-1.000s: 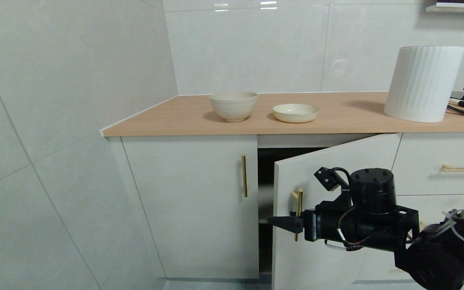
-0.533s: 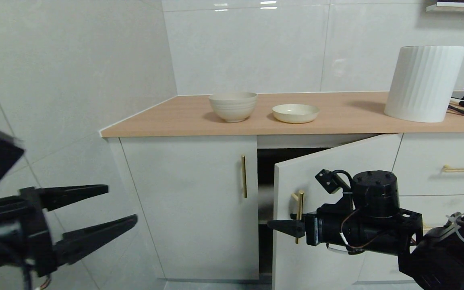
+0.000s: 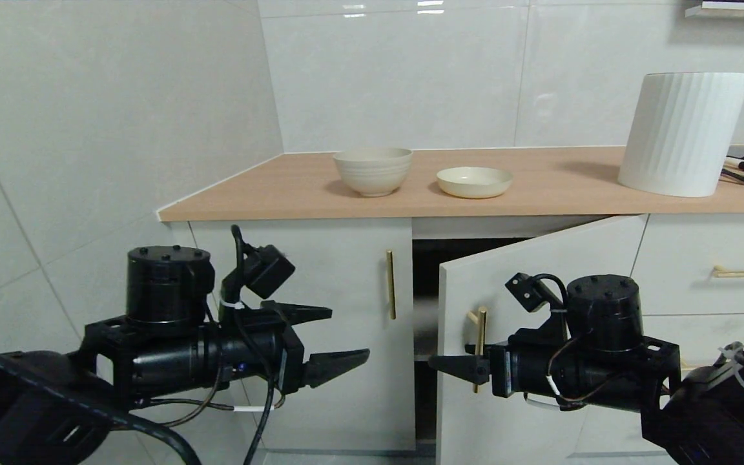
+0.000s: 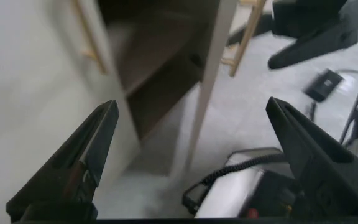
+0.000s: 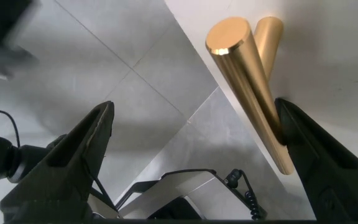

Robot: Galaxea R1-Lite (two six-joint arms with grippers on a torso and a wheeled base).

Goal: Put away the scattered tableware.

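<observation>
Our right end effector (image 3: pixel 459 363), spread wide, brackets the upright door handle (image 3: pixel 479 336); our left end effector (image 3: pixel 349 334), equally wide, sits farther off.

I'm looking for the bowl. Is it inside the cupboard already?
No, the bowl stands on the countertop beside the shallow dish, above the half-open cupboard door.

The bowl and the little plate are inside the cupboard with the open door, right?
No. The head view shows the bowl and the little plate sitting on the counter, above the cupboard with the open door.
</observation>
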